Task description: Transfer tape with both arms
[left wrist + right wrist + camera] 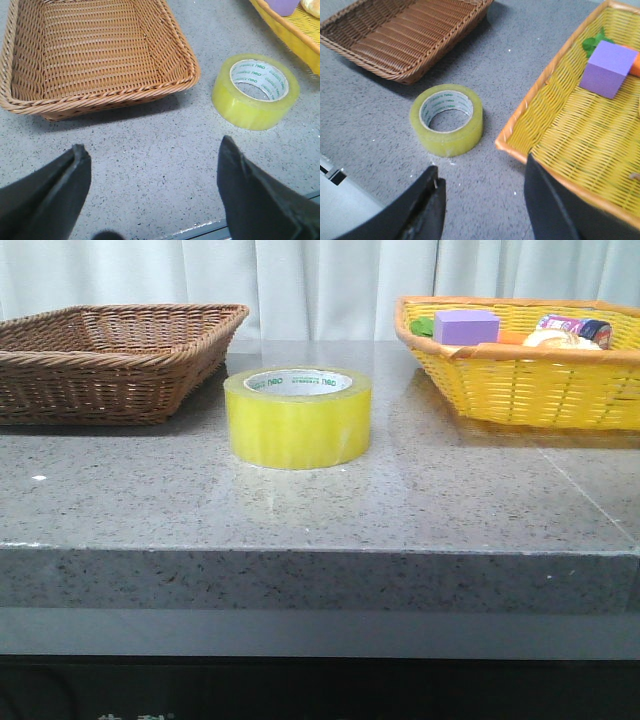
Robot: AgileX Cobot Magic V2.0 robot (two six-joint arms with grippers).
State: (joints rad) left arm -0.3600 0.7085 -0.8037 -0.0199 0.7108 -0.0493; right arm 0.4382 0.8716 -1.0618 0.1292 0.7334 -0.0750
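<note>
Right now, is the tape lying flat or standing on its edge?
Lying flat. The tape rests on the table with its core hole facing up, between the brown basket and the yellow basket, touching neither.

grey speckled stone table (pixel 480 510). brown wicker basket (pixel 110 360) at the left, nothing inside. yellow wicker basket (pixel 530 380) with orange rim at the right, holding a purple block (pixel 466 327), something green (pixel 421 326) beside it, an orange piece and a few packaged items (pixel 575 332). pale curtain (pixel 320 280) behind.

translucent yellow tape (pixel 298 418), speckled grey table (pixel 320 510)
</note>
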